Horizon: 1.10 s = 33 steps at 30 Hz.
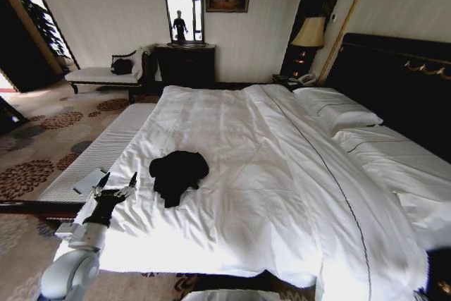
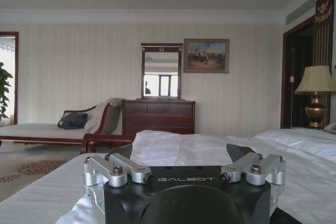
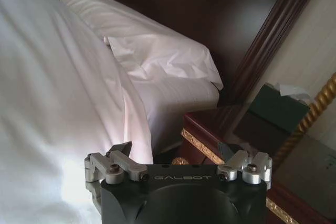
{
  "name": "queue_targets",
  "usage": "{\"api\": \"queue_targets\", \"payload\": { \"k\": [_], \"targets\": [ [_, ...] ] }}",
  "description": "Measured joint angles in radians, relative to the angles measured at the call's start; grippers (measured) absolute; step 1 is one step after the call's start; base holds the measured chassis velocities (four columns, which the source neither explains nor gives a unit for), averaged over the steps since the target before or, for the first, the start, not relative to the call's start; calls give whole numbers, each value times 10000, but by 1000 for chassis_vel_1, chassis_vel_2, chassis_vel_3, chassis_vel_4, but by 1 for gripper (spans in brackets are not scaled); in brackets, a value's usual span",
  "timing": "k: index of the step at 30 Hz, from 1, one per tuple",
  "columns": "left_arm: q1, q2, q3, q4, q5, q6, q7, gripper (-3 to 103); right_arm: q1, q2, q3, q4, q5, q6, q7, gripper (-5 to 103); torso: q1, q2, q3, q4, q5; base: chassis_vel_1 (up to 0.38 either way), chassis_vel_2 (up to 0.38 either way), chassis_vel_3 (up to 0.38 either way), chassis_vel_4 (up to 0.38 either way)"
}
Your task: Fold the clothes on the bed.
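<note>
Black soft fabric, bunched in a lumpy heap w/ one flap trailing toward the near side edge: that's the T-shirt (image 1: 177, 173), lying on the bed (image 1: 282, 195) near its foot-left corner, not spread, not folded. No lettering readable from here. Task looks barely begun; shirt prob. needs flattening first, since a crumpled heap gives no clean hem or sleeve to fold along.

Left gripper (image 1: 117, 187) hovers just over the bed's left edge, beside the shirt but apart from it, jaws apart & empty, likely staged low and close so it can reach the nearest fold of cloth. In the left wrist view the same gripper (image 2: 184, 166) points across the white duvet toward the far wall.

Right gripper (image 3: 179, 156) is by the headboard-side edge of the bed, next to a dark wooden nightstand (image 3: 220, 135) w/ gilt trim; jaws apart, holding nothing, well away from the shirt, on the move.

Duvet is white, smooth-ish w/ shallow creases; pillows (image 1: 337, 112) plump, crisp cotton.
</note>
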Motion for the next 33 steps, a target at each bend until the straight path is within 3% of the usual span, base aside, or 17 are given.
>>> {"api": "queue_targets", "payload": {
  "k": [2, 7, 21, 33],
  "targets": [
    [67, -19, 0, -30, 9, 0, 0, 100, -69, 6, 60, 346, 563, 1194, -581, 97, 0, 0, 0, 5, 1, 0, 0, 0, 0],
    [133, -82, 4, -74, 53, -4, 0, 100, -293, 17, 99, 1277, 1304, 2248, -1448, 100, 0, 0, 0, 2, 2, 0, 0, 0, 0],
    [410, -250, 3, -182, 244, -51, 0, 100, -776, 78, -50, 4265, 1747, 2450, -2138, 100, 0, 0, 0, 2, 0, 0, 0, 0, 0],
    [655, -287, 121, -447, 452, -58, -1, 100, -1139, 37, -1754, 6219, 756, 2634, -2569, 100, 0, 0, 0, 2, 0, 0, 0, 0, 0]
  ]
}}
